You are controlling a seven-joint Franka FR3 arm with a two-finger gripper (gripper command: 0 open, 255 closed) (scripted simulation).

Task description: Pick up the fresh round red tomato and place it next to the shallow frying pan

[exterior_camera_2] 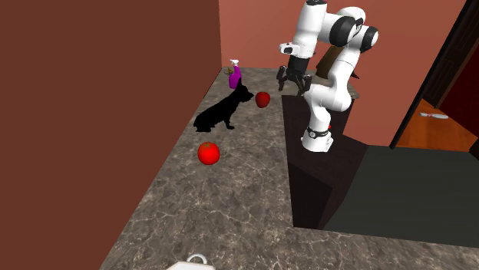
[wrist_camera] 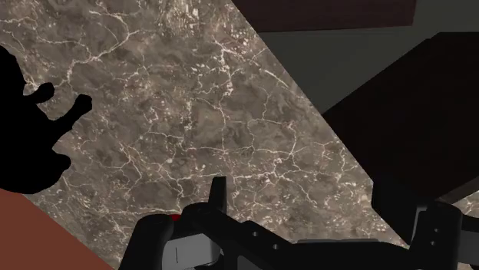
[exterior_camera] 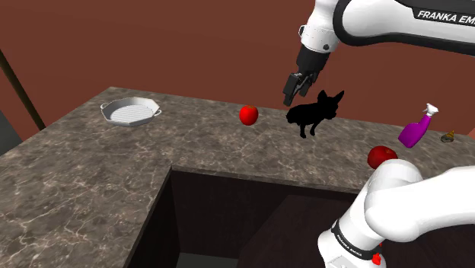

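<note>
A bright red round tomato [exterior_camera: 248,114] [exterior_camera_2: 208,153] sits on the dark marbled counter [exterior_camera: 91,175]. The shallow pale frying pan [exterior_camera: 131,111] stands far off toward the shoulder view's left; its rim [exterior_camera_2: 196,262] peeks in at the second exterior view's bottom edge. My black gripper [exterior_camera: 293,90] [exterior_camera_2: 292,79] [wrist_camera: 322,201] hangs well above the counter, to the shoulder view's right of the tomato and over a black dog figure. Its fingers stand apart with nothing between them.
The black dog figure [exterior_camera: 312,113] [exterior_camera_2: 222,111] [wrist_camera: 27,130] stands just to the shoulder view's right of the tomato. A darker red round fruit [exterior_camera: 382,157] [exterior_camera_2: 262,99], a purple spray bottle [exterior_camera: 417,129] [exterior_camera_2: 235,75] and a small brown object [exterior_camera: 449,137] lie nearer the arm's base. A dark recess [exterior_camera: 243,221] cuts into the counter; a red-brown wall backs it.
</note>
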